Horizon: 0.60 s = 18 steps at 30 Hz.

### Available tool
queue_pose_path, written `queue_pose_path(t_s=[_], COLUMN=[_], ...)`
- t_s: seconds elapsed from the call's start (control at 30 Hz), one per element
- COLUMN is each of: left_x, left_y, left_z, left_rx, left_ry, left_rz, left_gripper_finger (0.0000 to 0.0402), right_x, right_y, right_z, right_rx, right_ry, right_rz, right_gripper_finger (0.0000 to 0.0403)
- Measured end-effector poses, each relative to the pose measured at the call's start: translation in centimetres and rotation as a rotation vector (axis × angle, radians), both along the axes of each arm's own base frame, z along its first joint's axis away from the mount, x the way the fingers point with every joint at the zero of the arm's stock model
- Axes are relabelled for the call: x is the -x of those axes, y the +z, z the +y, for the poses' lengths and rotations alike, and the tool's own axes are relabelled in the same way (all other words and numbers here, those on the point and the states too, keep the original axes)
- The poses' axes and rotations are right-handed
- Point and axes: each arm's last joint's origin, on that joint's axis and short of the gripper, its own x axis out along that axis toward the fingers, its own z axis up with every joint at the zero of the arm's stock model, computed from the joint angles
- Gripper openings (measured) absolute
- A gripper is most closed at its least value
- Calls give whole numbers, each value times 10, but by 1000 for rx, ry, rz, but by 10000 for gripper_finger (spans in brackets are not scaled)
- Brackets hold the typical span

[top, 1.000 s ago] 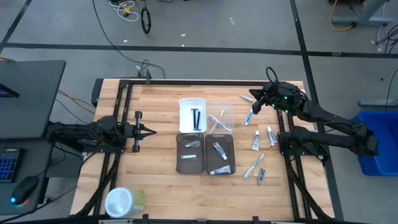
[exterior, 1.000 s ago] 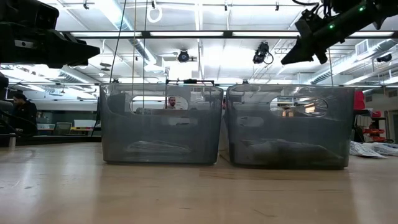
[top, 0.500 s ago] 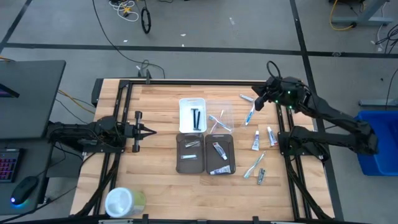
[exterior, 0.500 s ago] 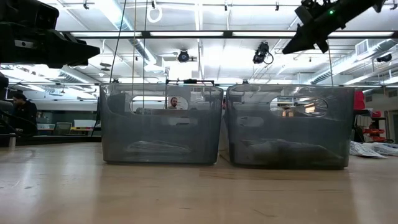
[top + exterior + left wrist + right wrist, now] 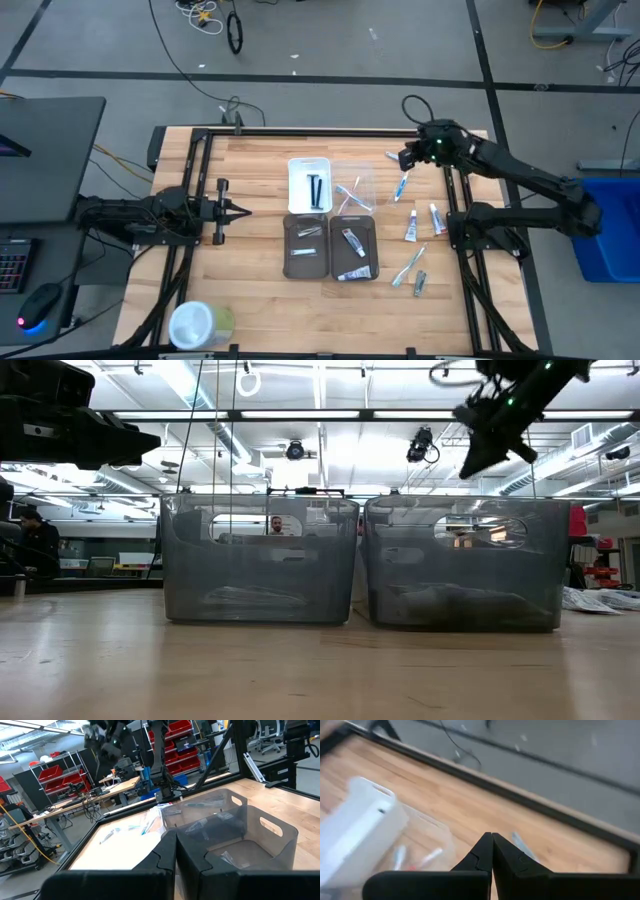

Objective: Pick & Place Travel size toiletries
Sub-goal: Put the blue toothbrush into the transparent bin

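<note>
The travel size toiletries lie loose on the table's right part: a toothbrush [image 5: 401,187], two white tubes [image 5: 411,228] [image 5: 436,217], another toothbrush [image 5: 410,265] and a small dark item [image 5: 420,284]. Black sticks [image 5: 316,190] lie in the white tray [image 5: 309,163], and toothbrushes in the clear tray [image 5: 364,178]. My right gripper [image 5: 403,159] [image 5: 491,836] hangs shut above the far right of the table, slanting down, beside a small item [image 5: 393,156] and holding nothing. My left gripper [image 5: 243,210] [image 5: 175,834] waits shut and level at the left.
Two grey trays [image 5: 306,262] [image 5: 368,232] with small items stand side by side at the table's middle, in front of the white and clear ones. A round white-and-green container [image 5: 200,325] stands at the near left corner. A black frame rail [image 5: 300,131] runs along the far edge.
My right gripper has tipped to a steeper downward slant and rolled, drifting slightly toward the table's left and far edge. It has stayed shut with nothing in it.
</note>
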Motion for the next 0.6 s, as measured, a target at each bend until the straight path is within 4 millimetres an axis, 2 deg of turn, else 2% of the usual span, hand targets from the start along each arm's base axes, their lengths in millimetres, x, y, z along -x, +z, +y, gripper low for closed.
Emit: queue_pose_path(t_s=[0.17, 0.3, 0.47, 0.6], left_x=[0, 0, 0, 0], left_y=[0, 0, 0, 0], left_z=[0, 0, 0, 0], left_rx=[0, 0, 0, 0], left_ry=[0, 0, 0, 0], left_rz=[0, 0, 0, 0], left_gripper_finger=[16, 16, 16, 16], right_x=[-3, -6, -14, -18], right_y=[-19, -35, -51, -59], right_z=[-11, -17, -23, -26], right_rx=[-140, -279, -437, -503], right_ry=[-122, -215, -220, -237], right_rz=[60, 99, 106, 118], right_gripper_finger=[10, 29, 71, 119])
